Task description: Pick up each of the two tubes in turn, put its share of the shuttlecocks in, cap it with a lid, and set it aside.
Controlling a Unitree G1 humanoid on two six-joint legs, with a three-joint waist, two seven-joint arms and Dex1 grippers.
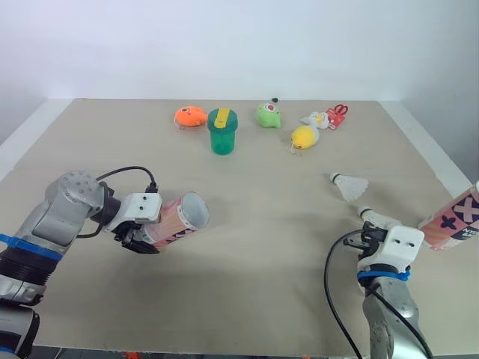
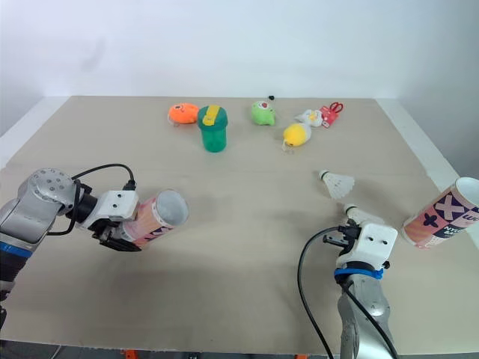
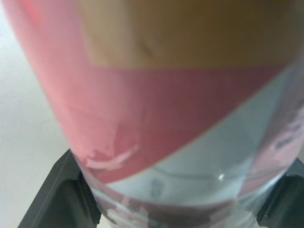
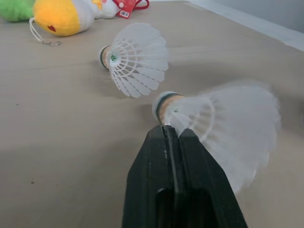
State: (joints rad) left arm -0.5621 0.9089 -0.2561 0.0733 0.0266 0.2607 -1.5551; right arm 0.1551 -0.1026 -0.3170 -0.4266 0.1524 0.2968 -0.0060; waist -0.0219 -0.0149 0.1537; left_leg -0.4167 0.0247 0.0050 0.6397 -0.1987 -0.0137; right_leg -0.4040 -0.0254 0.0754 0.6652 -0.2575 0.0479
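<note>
Left fingers (image 3: 52, 194) are clamped on either side of the pink tube (image 1: 178, 219), near its closed end. The left gripper (image 1: 146, 235) holds the tube tilted off the desk (image 1: 262, 284), open mouth up and toward the middle. Likely reason: the mouth faces the other arm for loading.

The right gripper (image 4: 172, 135) has its fingers pressed together with no gap showing. They hold nothing; the nearer shuttlecock (image 4: 223, 128) lies on the desk just beyond them. The cork sits at the fingertips and the skirt flares out to one side.

The other shuttlecock (image 4: 137, 59) lies on its side on the desk just beyond the nearer one, not touching it.

The second tube (image 2: 441, 215) lies at the robot's right edge of the desk, mouth open, well apart from the pink one.

Along the far side are an orange plush (image 1: 190, 116), a green cup (image 1: 221, 132), a green plush (image 1: 269, 114), a yellow plush (image 1: 304, 137) and a red item (image 1: 338, 115). These are clutter and well away from the work.

Judged step: grip a shuttlecock to carry across to the pink tube's mouth. Nothing is capped yet.
</note>
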